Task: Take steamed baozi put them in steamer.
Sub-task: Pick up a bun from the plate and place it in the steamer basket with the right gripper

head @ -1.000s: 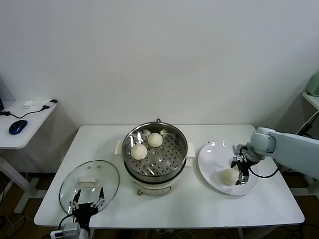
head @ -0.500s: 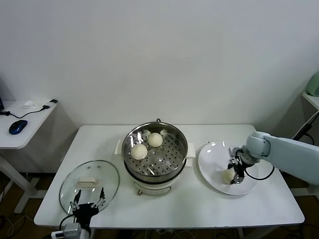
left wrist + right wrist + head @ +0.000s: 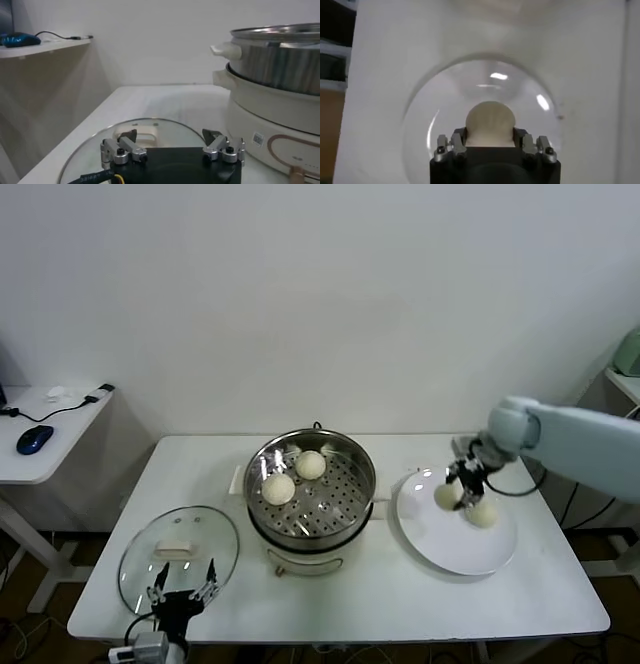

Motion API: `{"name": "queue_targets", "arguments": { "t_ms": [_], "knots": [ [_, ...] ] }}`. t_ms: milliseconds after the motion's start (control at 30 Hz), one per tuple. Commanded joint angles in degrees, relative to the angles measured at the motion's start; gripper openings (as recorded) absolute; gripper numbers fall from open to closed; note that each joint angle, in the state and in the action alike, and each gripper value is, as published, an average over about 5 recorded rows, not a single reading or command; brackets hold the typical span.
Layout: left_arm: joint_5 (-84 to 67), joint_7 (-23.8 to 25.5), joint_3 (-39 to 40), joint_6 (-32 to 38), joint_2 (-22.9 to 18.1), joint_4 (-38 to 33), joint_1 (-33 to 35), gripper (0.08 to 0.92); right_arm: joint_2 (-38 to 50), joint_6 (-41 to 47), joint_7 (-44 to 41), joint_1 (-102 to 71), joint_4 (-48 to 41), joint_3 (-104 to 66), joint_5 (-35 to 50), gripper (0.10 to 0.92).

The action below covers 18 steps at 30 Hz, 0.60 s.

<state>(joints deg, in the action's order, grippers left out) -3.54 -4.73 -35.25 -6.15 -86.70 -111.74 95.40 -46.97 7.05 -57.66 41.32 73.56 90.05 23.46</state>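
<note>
**Third bun lifted, one left on the plate**

I count two smooth, cream, dome-shaped baozi (image 3: 279, 487) resting on the perforated steel tray of the steamer (image 3: 311, 489), well off to the side of my working jaws. My right gripper (image 3: 462, 487) has its jaws clamped on a third bun (image 3: 490, 123), held above the glossy white plate (image 3: 440, 539). The last bun (image 3: 483, 514) sits on the plate just beside those jaws. My left gripper (image 3: 172, 149) idles with jaws apart over the glass lid (image 3: 95, 150).
</note>
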Motion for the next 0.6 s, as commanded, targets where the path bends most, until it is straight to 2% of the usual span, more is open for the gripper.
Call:
{"name": "queue_targets", "arguments": {
  "t_ms": [33,133,300,600],
  "knots": [
    [0.0,0.0,0.0,0.0,0.1,0.0,0.0,0.823,-16.1,-19.4,-7.4,20.6,5.5,1.2,3.4,0.611],
    [-0.1,0.0,-0.1,0.0,0.2,0.1,-0.1,0.823,-19.6,-22.9,-7.5,18.7,11.9,-1.0,1.0,0.611],
    [-0.4,0.0,-0.5,0.0,0.2,0.0,-0.2,0.823,-22.3,-28.8,-6.5,11.5,18.3,-2.5,-9.0,0.611],
    [-0.5,-0.1,-0.7,0.2,0.2,0.4,-0.3,0.823,-26.5,-33.1,-2.1,0.3,13.8,-2.5,-19.6,0.611]
  ]
}}
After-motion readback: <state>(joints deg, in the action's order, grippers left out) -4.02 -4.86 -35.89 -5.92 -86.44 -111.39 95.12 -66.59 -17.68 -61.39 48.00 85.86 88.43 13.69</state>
